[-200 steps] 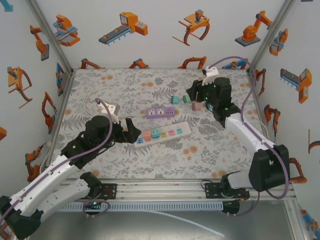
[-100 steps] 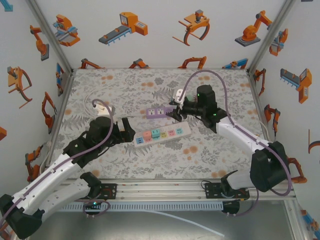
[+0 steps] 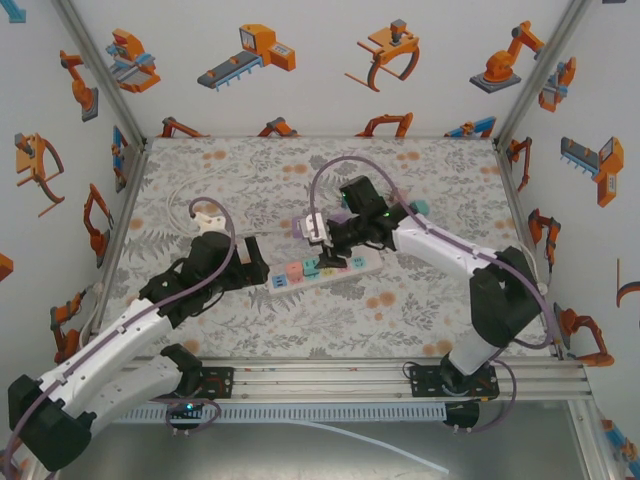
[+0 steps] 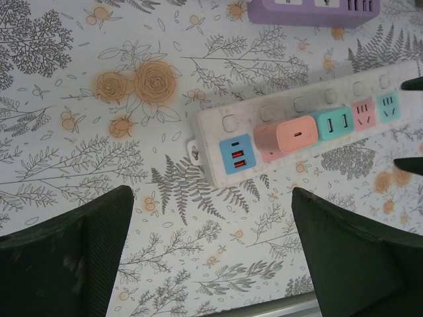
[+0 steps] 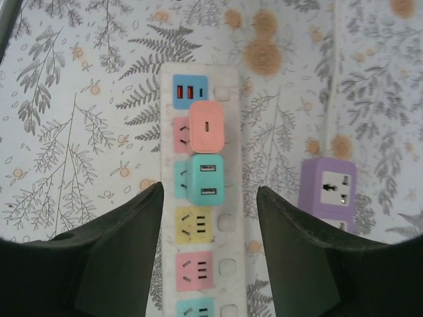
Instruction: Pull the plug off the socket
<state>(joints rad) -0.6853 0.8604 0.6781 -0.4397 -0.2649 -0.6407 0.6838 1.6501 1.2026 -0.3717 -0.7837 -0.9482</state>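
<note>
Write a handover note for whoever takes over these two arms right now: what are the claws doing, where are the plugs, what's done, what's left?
Left gripper: open, empty, hovering off the USB end of the white power strip.
Right gripper: open, empty, fingers either side of the strip, with the teal plug just ahead of its tips.
Things: the pink plug and the teal plug sit side by side in the strip. The purple socket block lies apart from it.
Done: both arms are at the strip, nothing gripped.
Left: close on a plug, probably the teal one, and pull it out.
</note>
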